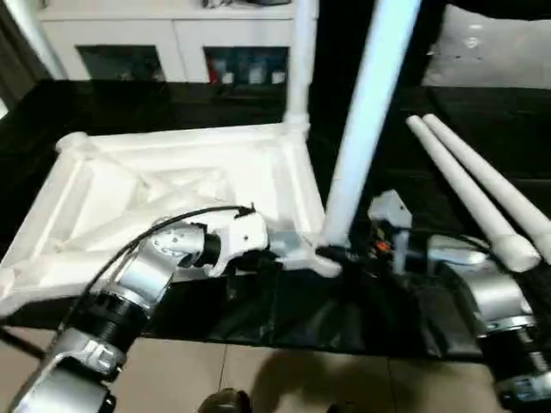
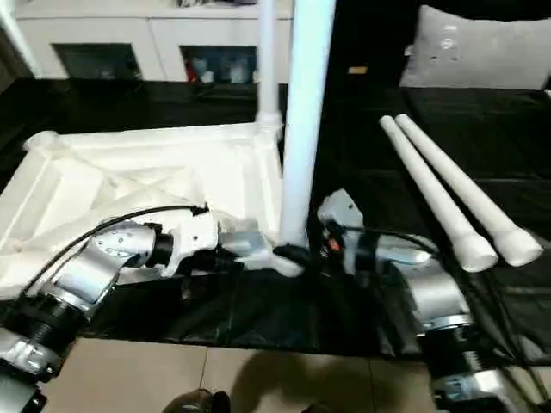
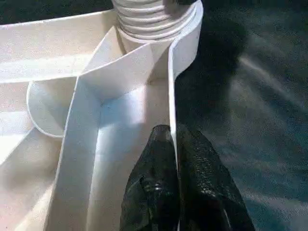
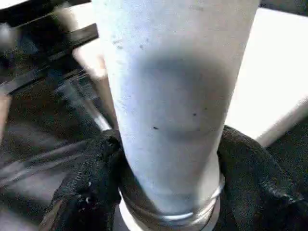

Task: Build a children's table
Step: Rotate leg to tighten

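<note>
The children's table top (image 1: 129, 206) lies upside down on the black worktable, ribs facing up. One white leg (image 1: 301, 60) stands upright in the far right corner socket. A second leg (image 1: 370, 112) stands at the near right corner, leaning slightly. My right gripper (image 1: 340, 255) is shut on that leg's base, a black finger (image 4: 91, 178) on each side. My left gripper (image 3: 172, 132) is shut on the top's thin rim wall (image 3: 172, 86), just beside the threaded socket (image 3: 154, 14). Two loose legs (image 1: 482, 189) lie side by side at the right.
A white cabinet (image 1: 172, 43) stands behind the worktable, with a grey cushion (image 1: 499, 52) at the back right. The black cover's front edge (image 1: 284, 340) hangs just below both grippers, with tiled floor (image 1: 258, 370) beneath.
</note>
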{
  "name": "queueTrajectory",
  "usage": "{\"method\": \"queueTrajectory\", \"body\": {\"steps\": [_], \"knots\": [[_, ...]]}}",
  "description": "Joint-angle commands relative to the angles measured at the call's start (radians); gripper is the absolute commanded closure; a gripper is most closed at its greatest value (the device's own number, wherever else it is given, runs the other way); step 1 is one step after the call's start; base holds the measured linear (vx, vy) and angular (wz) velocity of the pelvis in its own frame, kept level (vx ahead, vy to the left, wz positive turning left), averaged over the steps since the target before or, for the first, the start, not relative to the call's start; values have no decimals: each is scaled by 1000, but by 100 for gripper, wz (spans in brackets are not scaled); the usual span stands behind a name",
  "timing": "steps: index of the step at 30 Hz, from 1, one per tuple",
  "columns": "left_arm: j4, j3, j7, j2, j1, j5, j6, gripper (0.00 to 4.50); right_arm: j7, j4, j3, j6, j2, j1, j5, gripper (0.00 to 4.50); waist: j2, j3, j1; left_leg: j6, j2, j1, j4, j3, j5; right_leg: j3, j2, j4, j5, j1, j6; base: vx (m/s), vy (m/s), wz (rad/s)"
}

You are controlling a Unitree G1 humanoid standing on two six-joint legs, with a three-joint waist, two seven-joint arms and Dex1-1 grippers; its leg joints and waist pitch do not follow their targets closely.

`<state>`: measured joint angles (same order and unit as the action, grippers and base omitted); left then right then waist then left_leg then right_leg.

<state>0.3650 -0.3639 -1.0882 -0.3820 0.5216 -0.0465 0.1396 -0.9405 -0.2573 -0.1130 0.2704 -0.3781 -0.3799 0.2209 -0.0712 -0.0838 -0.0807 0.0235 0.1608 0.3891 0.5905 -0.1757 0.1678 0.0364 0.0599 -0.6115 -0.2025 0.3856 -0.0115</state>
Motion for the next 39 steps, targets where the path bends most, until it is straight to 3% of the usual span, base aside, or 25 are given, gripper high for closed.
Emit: {"method": "queueTrajectory", "body": {"steps": [1, 3, 5, 7, 9, 12, 18, 19, 23, 25, 27, 28, 29, 33, 35, 37, 39], "knots": [[-93, -55, 27, 88, -6, 20, 49, 450, 130, -49, 3, 78, 68, -40, -7, 191, 2, 40, 5, 33, 69, -27, -93, 41, 432, -42, 96, 94, -465, -21, -196, 0, 0, 0], [-114, -57, 99, 146, -2, 0, 104, 450, 202, -54, 12, 109, 111, -64, -19, 191, 4, 40, 21, 49, 66, -35, -94, 46, 465, -43, 97, 105, -521, -13, -167, 0, 0, 0], [-119, -51, 201, 223, 9, -26, 161, 450, 282, -63, 17, 141, 151, -80, -38, 196, 12, 40, 30, 44, 66, -30, -92, 44, 434, -45, 95, 106, -499, -14, -165, 0, 0, 0], [-117, -47, 280, 281, 18, -43, 200, 450, 356, -88, 32, 160, 181, -89, -49, 200, 11, 43, 29, 29, 64, -32, -88, 40, 404, -47, 96, 111, -479, -12, -164, 0, 0, 0], [-112, -43, 372, 341, 27, -70, 239, 450, 450, -121, 62, 174, 218, -95, -63, 200, 11, 45, 30, 13, 63, -27, -86, 37, 361, -45, 92, 108, -424, -15, -173, 0, 0, 0], [-99, -46, 420, 355, 36, -99, 241, 450, 519, -141, 84, 179, 238, -101, -82, 200, 10, 48, 31, -3, 62, -19, -87, 36, 327, -44, 90, 106, -370, -20, -176, 0, 0, 0], [-107, -39, 434, 349, 35, -123, 266, 450, 558, -138, 104, 197, 269, -103, -81, 200, 3, 50, 32, -3, 64, -21, -90, 35, 337, -43, 89, 102, -318, -22, -187, 0, 0, 0], [-108, -40, 434, 345, 34, -125, 266, 450, 557, -138, 104, 196, 270, -103, -81, 144, 2, 50, 32, -1, 64, -21, -92, 36, 340, -42, 89, 102, -319, -22, -187, 0, 0, 0], [-96, -28, 434, 317, 39, -133, 257, 450, 527, -142, 100, 152, 269, -102, -71, 124, 5, 49, 32, 3, 65, -22, -92, 35, 352, -44, 92, 105, -329, -21, -188, 0, 0, 0], [-84, -24, 425, 304, 43, -133, 231, 450, 514, -135, 95, 137, 263, -99, -71, 88, 4, 52, 30, 0, 66, -19, -93, 35, 329, -44, 91, 104, -301, -23, -188, 0, 0, 0], [-65, -21, 418, 290, 48, -134, 202, 450, 510, -126, 101, 136, 259, -97, -69, 82, 2, 57, 27, -15, 67, -18, -91, 33, 275, -43, 90, 97, -209, -27, -202, 0, 0, 0], [-51, -21, 410, 279, 52, -135, 183, 450, 496, -119, 102, 130, 253, -93, -66, 68, 10, 58, 29, -20, 67, -16, -90, 31, 260, -42, 89, 96, -184, -29, -208, 0, 0, 0], [-18, -17, 395, 254, 63, -138, 156, 450, 461, -99, 102, 124, 230, -80, -60, 44, 5, 58, 24, -30, 65, -15, -88, 31, 239, -41, 89, 92, -159, -30, -212, 0, 0, 0], [37, 1, 364, 208, 83, -135, 104, 450, 403, -65, 121, 124, 175, -53, -42, 22, 5, 59, 18, -44, 67, -15, -86, 29, 221, -40, 91, 88, -123, -35, -224, 0, 0, 0], [56, 6, 346, 188, 93, -129, 79, 450, 370, -52, 134, 120, 147, -43, -30, 9, -1, 60, 15, -46, 68, -15, -84, 30, 207, -40, 91, 85, -98, -35, -231, 0, 0, 0], [72, 6, 296, 160, 100, -117, 38, 450, 310, -30, 144, 106, 101, -29, -15, 9, 3, 62, 16, -61, 68, -14, -80, 29, 179, -39, 90, 80, -42, -38, -241, 0, 0, 0], [77, -3, 253, 138, 101, -108, 14, 450, 278, -23, 148, 96, 68, -22, -15, 9, 3, 72, 12, -101, 67, -7, -67, 30, 82, -35, 88, 62, 109, -41, -261, 0, 0, 0]]}}
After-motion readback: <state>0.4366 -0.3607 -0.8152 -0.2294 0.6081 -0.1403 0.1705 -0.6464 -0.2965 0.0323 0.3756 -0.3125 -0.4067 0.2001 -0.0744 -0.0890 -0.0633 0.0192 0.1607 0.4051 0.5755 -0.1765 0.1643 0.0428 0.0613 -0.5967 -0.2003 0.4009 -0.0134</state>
